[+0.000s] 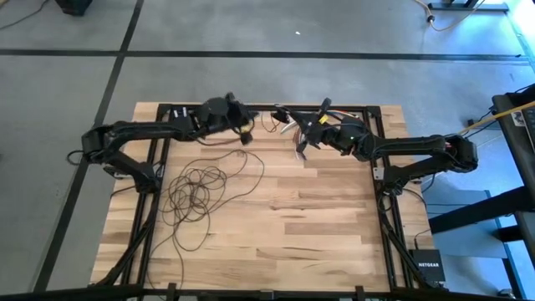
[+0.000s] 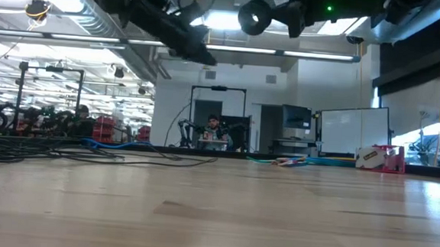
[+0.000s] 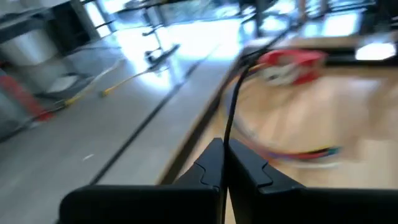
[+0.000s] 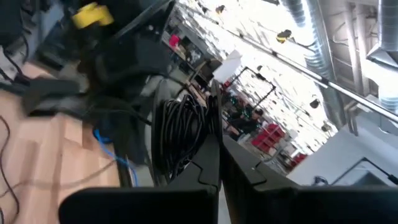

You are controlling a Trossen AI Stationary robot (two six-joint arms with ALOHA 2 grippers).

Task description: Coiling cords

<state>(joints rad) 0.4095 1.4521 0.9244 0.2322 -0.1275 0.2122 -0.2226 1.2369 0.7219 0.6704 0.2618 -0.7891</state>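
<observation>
The cord is a thin dark wire. Most of it lies in loose loops (image 1: 194,188) on the left half of the wooden table, and one strand rises toward the far edge. My left gripper (image 1: 248,132) hovers there, above the table, shut on that strand (image 3: 229,112). To its right, also raised, my right gripper (image 1: 306,135) is shut on a wound bundle of the cord (image 4: 180,134). In the low view a dark round ring (image 2: 255,17) hangs beside the right arm. I cannot tell whether it is the bundle or the puck. My left gripper pinches a single strand of the cord (image 3: 225,138) between its two fingertips (image 3: 211,158). The strand leaves the tips and runs on ahead toward my right gripper. The gripper is clear of the table. My right gripper has its fingers (image 4: 214,155) shut at one side of the bundle of several dark turns (image 4: 186,124). The bundle is lifted clear of the table. The fingers hide the place of contact, so how many turns lie between them cannot be told.
A short bundle of multicoloured wires (image 1: 280,123) lies at the far edge between the grippers, also seen as wires (image 3: 298,152). A black box (image 1: 430,267) sits off the near right corner. A yellow cable (image 1: 456,17) lies on the floor. Bare wood (image 1: 318,226) spans the middle and right.
</observation>
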